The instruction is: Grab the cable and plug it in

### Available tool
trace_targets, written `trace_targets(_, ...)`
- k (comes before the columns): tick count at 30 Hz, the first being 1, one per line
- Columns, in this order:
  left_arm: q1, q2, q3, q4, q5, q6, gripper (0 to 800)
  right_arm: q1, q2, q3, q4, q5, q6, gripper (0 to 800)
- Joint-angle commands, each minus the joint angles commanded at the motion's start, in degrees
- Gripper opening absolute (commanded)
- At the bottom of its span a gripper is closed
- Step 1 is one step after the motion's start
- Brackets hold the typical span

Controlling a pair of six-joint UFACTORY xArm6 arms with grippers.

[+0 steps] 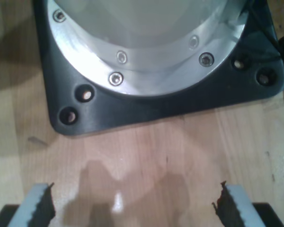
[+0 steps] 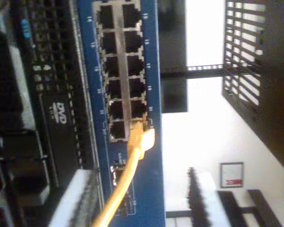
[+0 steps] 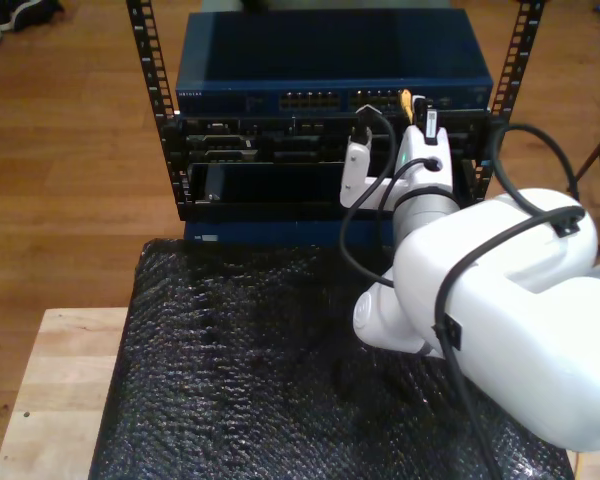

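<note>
In the first wrist view, my first claw [image 1: 132, 208] hangs wide open and empty over the wooden worktop [image 1: 146, 156], near a black base plate [image 1: 146, 111].

In the second wrist view, the cable [image 2: 132, 161] meets a port on the blue switch [image 2: 149, 189]; my second claw [image 2: 132, 208] is open around it. The plug looks seated: next, back away.

In the exterior view, the arm [image 3: 480, 300] reaches the rack [image 3: 330, 130] past black bubble wrap [image 3: 240, 380].

A "DVD" logo stands on the black drive [image 2: 57, 127]; the switch's [image 2: 149, 189] port numbers are too blurred.
</note>
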Motion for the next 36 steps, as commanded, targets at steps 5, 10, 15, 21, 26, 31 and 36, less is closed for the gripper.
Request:
trace_targets(5, 0.0, 0.0, 0.0, 0.0, 0.0, 0.0, 800, 0.3, -4.5, 3.6, 0.0, 4.4, 0.0, 610)
trace_targets(10, 0.0, 0.0, 0.0, 0.0, 0.0, 0.1, 800, 0.3, -9.1, 7.7, 0.0, 7.0, 0.0, 687)
trace_targets(15, -0.1, 0.0, 0.0, 0.0, 0.0, 0.1, 800, 0.3, -14.4, 12.7, -0.1, 10.4, -0.1, 761)
trace_targets(21, 0.0, 0.0, 0.0, 0.0, 0.0, 0.0, 800, 0.3, -21.5, 19.3, -0.4, 16.2, -0.2, 770)
trace_targets(26, 0.0, 0.0, 0.0, 0.0, 0.0, 0.0, 800, 0.1, -26.5, 22.2, -2.1, 25.2, -0.2, 770)
trace_targets(31, 0.0, 0.0, 0.0, 0.0, 0.0, 0.0, 800, -0.4, -29.5, 22.3, -3.7, 33.8, -0.7, 770)
trace_targets(36, 0.0, 0.0, 0.0, 0.0, 0.0, 0.0, 800, -3.1, -32.4, 22.4, -6.8, 42.4, -1.1, 770)
